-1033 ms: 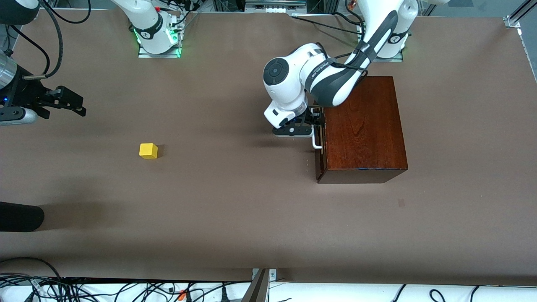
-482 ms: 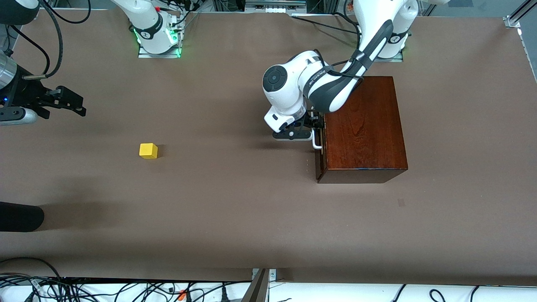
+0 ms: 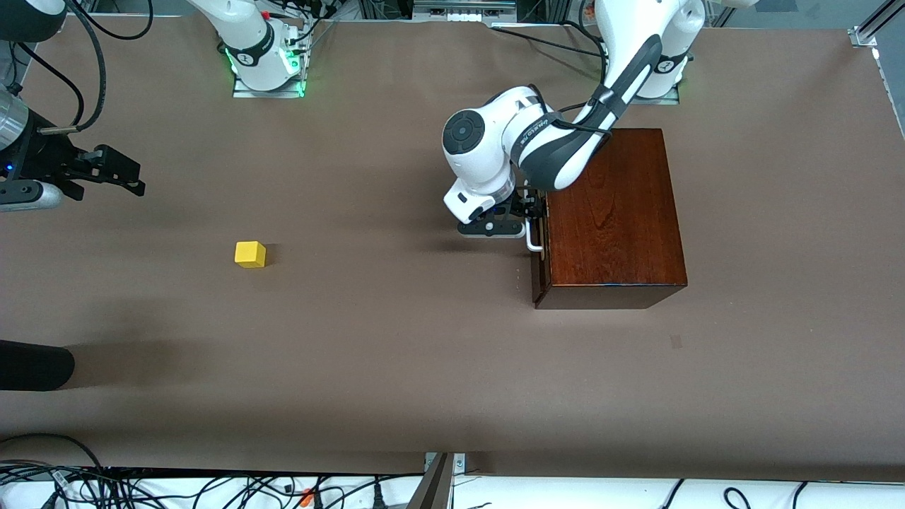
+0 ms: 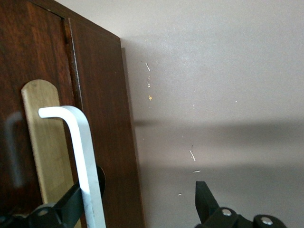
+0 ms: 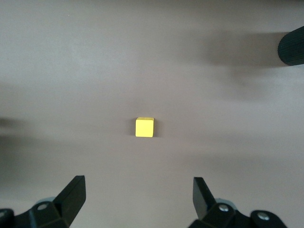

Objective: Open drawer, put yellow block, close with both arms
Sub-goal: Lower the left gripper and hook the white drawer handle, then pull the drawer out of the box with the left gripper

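The left gripper [image 4: 137, 209] has settled at the closed dark-wood drawer [image 3: 539, 272], open fingers [image 4: 71, 206] astride its white U-shaped handle [image 4: 85, 156]; right gripper [image 5: 137, 199] waits open over the small yellow cube [image 5: 144, 127]

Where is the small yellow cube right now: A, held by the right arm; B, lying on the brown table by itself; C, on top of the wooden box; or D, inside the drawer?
B: the small yellow cube sits alone on the brown table, nothing touching it.
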`<action>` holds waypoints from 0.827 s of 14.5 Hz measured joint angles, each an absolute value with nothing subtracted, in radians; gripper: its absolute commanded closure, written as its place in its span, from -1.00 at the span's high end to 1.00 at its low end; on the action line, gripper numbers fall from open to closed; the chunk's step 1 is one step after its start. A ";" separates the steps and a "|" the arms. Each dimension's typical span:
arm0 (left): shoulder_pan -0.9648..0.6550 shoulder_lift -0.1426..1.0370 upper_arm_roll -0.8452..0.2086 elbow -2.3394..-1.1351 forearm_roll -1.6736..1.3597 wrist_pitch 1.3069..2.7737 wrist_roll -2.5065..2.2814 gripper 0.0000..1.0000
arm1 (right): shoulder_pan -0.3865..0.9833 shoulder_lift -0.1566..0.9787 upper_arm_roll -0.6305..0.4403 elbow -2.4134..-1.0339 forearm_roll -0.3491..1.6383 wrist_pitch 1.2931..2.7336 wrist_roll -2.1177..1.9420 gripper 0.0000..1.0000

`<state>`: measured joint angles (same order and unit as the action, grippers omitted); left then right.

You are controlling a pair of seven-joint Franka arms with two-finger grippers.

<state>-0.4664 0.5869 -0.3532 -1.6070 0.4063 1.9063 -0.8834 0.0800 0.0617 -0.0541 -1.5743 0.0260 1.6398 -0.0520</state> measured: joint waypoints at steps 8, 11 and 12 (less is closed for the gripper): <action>-0.481 0.588 -0.353 -1.607 0.410 1.933 -0.895 1.00 | 0.080 0.062 -0.054 -1.574 0.026 1.640 -0.052 1.00; -0.489 0.589 -0.353 -1.607 0.414 1.948 -0.906 1.00 | 0.080 0.062 -0.054 -1.574 0.025 1.640 -0.052 1.00; -0.491 0.589 -0.353 -1.607 0.415 1.955 -0.914 1.00 | 0.079 0.062 -0.055 -1.574 0.025 1.640 -0.052 1.00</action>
<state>-0.4913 0.5889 -0.3530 -1.6069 0.4148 1.9545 -0.9140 0.0795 0.0619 -0.0552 -1.5743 0.0250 1.6398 -0.0520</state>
